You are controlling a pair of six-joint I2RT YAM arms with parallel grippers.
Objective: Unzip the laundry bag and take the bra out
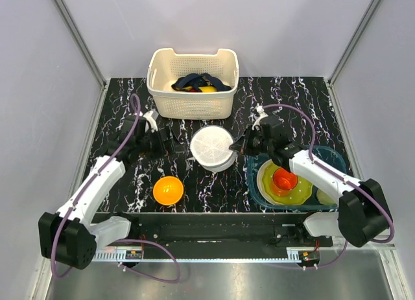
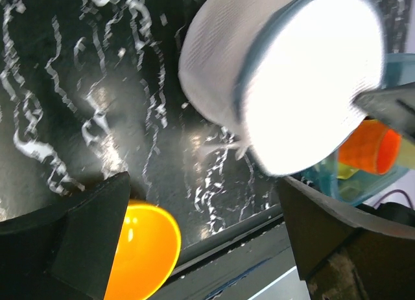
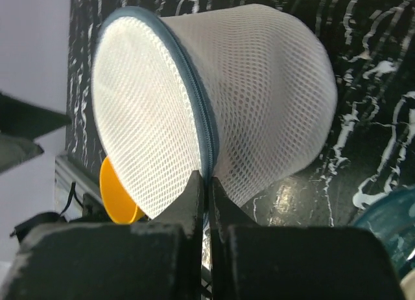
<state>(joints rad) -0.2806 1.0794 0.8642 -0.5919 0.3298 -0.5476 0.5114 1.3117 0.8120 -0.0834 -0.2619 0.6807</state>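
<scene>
The black marbled table (image 1: 117, 118) is carrying everything in front of me. At its far edge a cream slotted basket (image 1: 192, 102) is holding dark and yellow clothes (image 1: 198, 81). On my right a teal tub (image 1: 254, 183) is sitting with pale plates and an orange cup (image 1: 284, 180) inside it.

The laundry bag (image 1: 213, 148) is standing in the middle of the table, in front of the basket and just left of the tub, with one round white mesh face turned up. Its blue-grey zip band is running around the rim, closed along the stretch I can see.

An orange bowl (image 1: 168, 190) is lying nearer to me, left of the bag and apart from it.

I am holding my left gripper (image 1: 176, 146) just left of the bag, jaws spread wide and gripping nothing. I am reaching my right gripper (image 3: 206, 183) to the bag's right side with the fingers clenched tight together right on the zip band. They seem to be pinching it, though the wrist view is too close for me to make out a zip pull between them.
</scene>
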